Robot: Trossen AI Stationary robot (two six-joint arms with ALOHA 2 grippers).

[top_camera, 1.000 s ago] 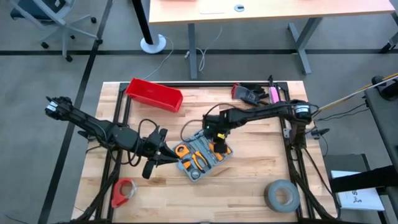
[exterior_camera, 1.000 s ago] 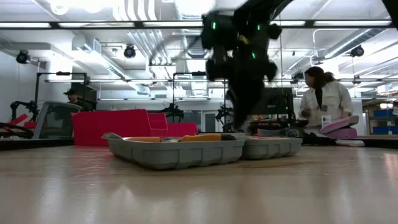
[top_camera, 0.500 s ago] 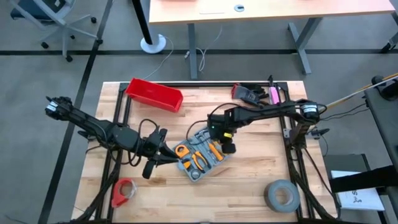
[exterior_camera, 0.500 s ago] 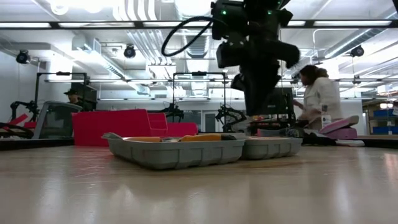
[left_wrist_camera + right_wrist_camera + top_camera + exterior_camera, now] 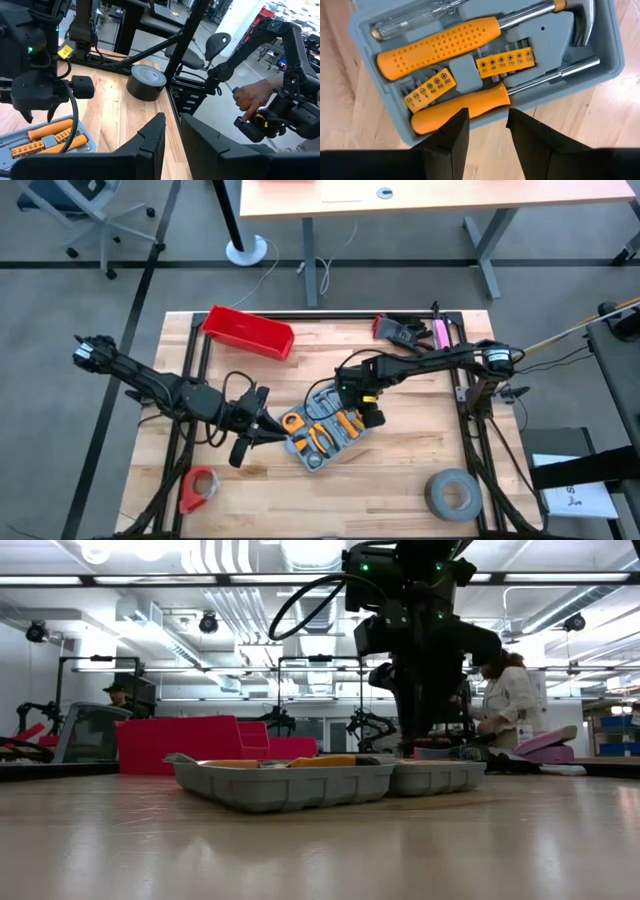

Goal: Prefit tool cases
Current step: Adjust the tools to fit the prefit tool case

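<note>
My right gripper [image 5: 484, 125] hangs empty with its fingers apart, just over the near edge of the open tool case [image 5: 325, 427], which lies mid-table. Below me sit the yellow-handled hammer [image 5: 465, 41], the lower yellow-handled screwdriver [image 5: 470, 106] and two yellow bit strips [image 5: 505, 64]. If I drop carelessly, a fingertip could catch the case rim and tip it. Further off, my left gripper [image 5: 262, 426] waits beside the case, fingers parted. Beyond stands the red bin [image 5: 248, 332]. Compared with a second ago, my right gripper has shifted from over the case's middle toward its right edge.
</note>
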